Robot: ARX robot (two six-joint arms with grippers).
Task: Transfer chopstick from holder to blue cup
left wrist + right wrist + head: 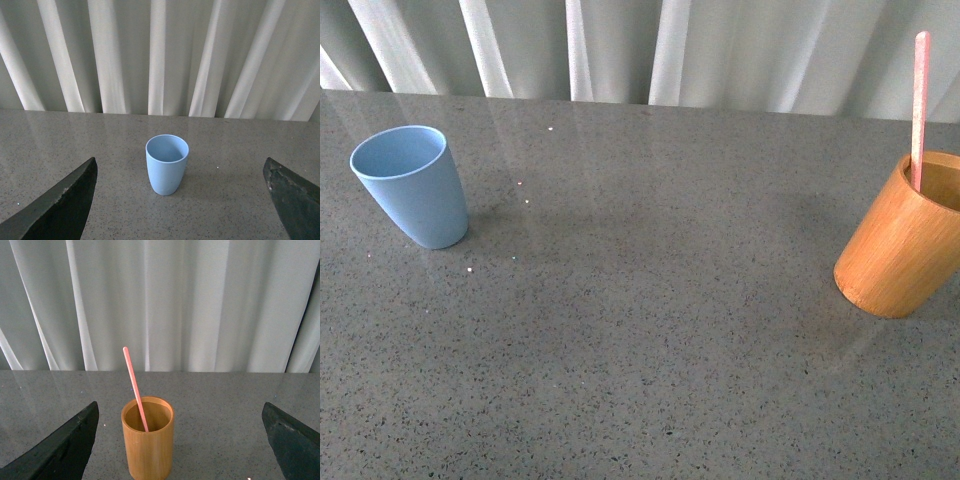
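The light-blue cup (412, 185) stands upright at the left of the grey speckled table; the left wrist view shows the cup (167, 164) empty, ahead of my open left gripper (180, 192) and between its dark fingers (60, 207). At the right edge stands the orange-brown wooden holder (905, 238) with one pink-red chopstick (919, 105) sticking up out of it. In the right wrist view the holder (147, 447) and leaning chopstick (135, 387) lie ahead of my open right gripper (180, 432), nearer its one finger (57, 450). Neither arm shows in the front view.
The grey speckled table (650, 330) stretches between the two cups. White pleated curtains (650, 45) hang right behind its far edge.
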